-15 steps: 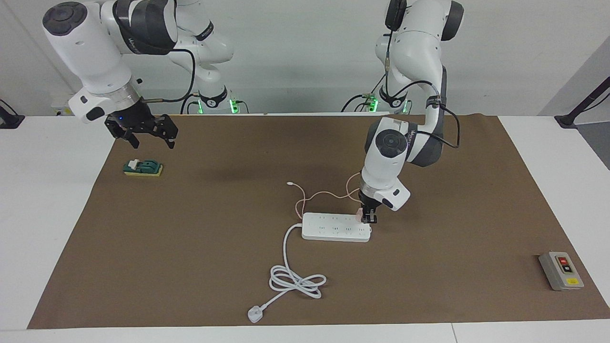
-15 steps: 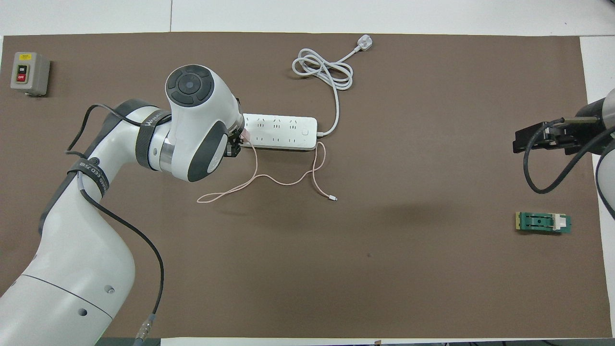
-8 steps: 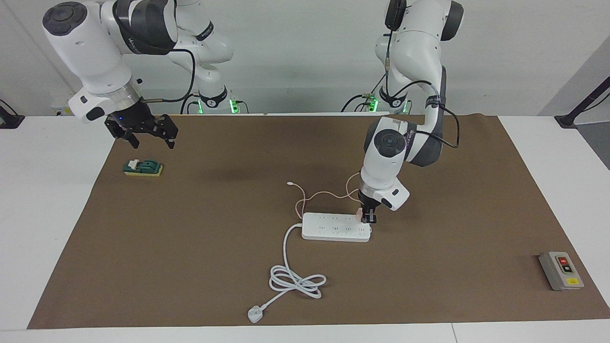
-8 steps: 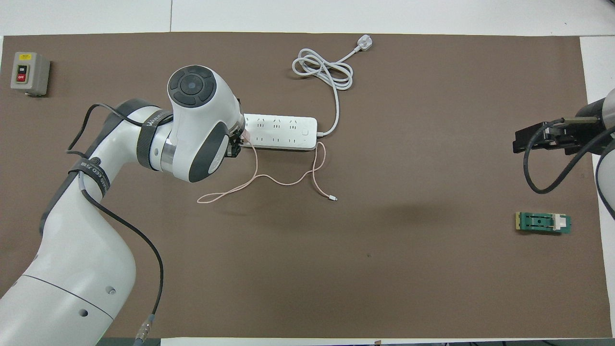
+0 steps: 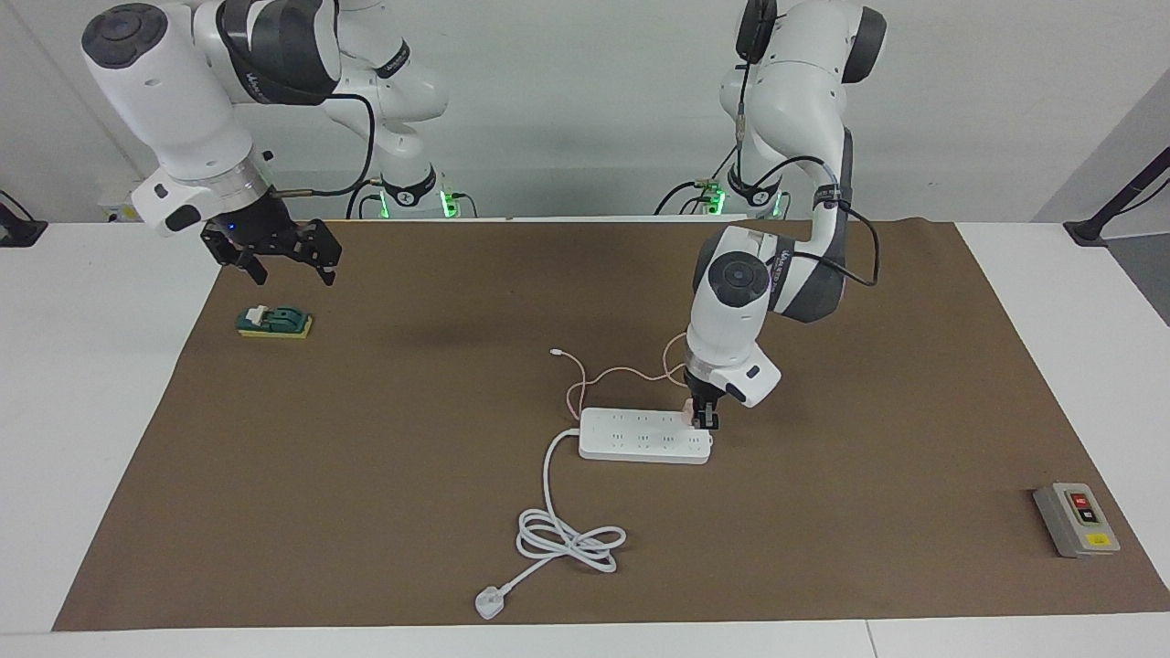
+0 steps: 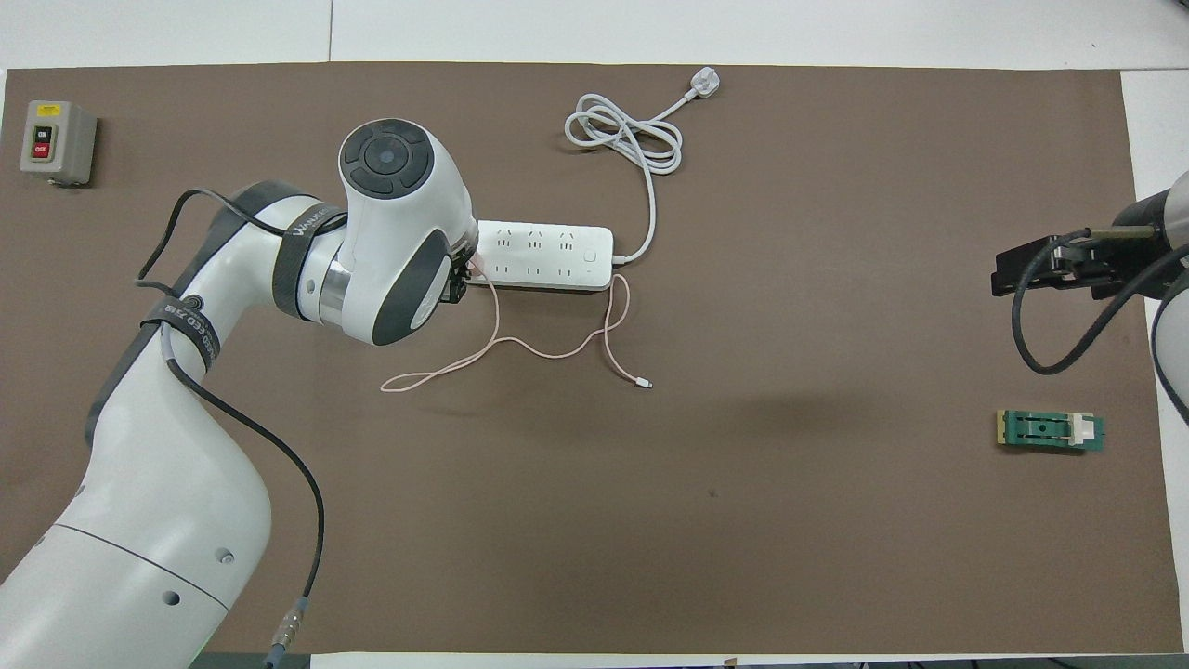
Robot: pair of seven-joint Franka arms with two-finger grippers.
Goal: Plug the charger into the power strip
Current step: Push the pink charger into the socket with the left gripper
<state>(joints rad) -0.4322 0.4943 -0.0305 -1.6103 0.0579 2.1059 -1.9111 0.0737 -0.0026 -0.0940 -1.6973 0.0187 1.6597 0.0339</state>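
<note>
At the strip's end toward the left arm: charger pinched in the left gripper, fingers clamped shut on the pink cube, cube touching the row of sockets nearer the robots. Cannot tell whether pins are seated or only resting on the face. Cable trailing off the charger in loose loops on the mat, nearer the robots than the strip, white connector lying free. Strip cord coiled farther out, plug unconnected.

Step judged: insertion, pressing in. Next: straight downward push with pins lined up to the holes, then release and lift away.

Right gripper waiting, fingers spread, empty, over the mat edge by the green block. Button box well apart.
</note>
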